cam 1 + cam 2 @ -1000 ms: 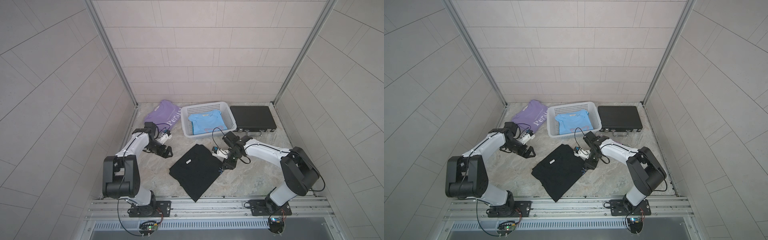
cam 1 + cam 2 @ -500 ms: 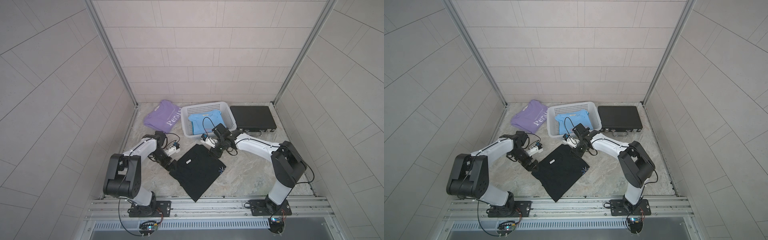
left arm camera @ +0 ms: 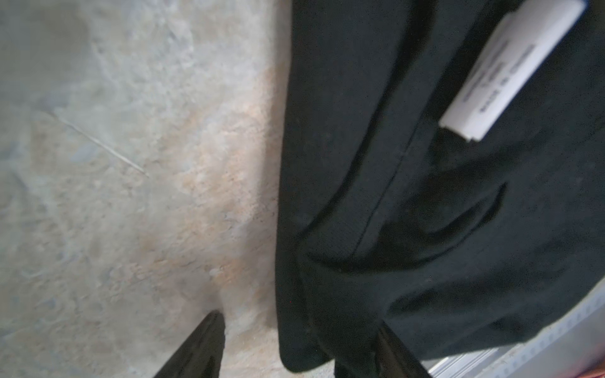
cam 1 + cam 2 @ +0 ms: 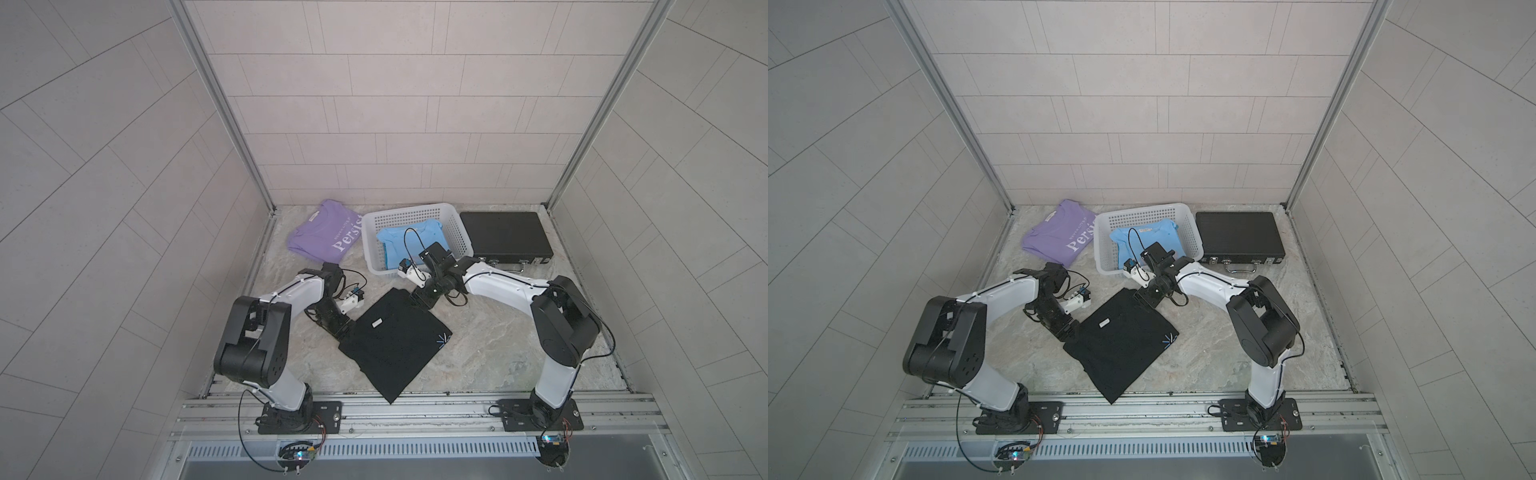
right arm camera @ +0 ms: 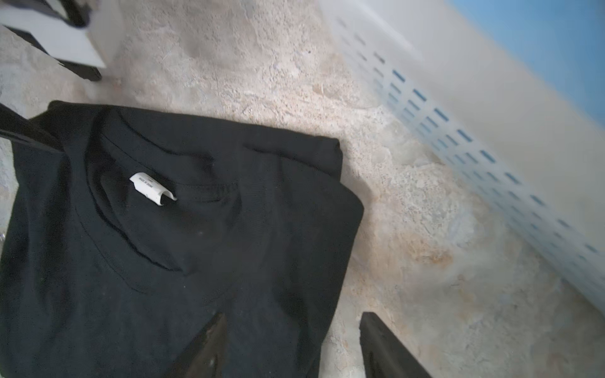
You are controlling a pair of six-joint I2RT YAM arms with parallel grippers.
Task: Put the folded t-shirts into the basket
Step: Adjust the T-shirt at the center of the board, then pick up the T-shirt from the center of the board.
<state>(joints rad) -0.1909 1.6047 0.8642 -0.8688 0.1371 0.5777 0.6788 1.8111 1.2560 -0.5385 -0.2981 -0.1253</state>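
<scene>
Astride edges of the black shirt [image 4: 392, 345], left tool [image 3: 298, 320] and right tool [image 5: 294, 315] gape, tips indistinct overhead.

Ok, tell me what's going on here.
Two robot arms are working on the black shirt, which lies flat on the table. The left gripper and right gripper each sit at a collar-end corner, fingers open astride its edge, nothing lifted yet. The light blue shirt is already in the basket; the lilac shirt waits on the table beside it.
</scene>
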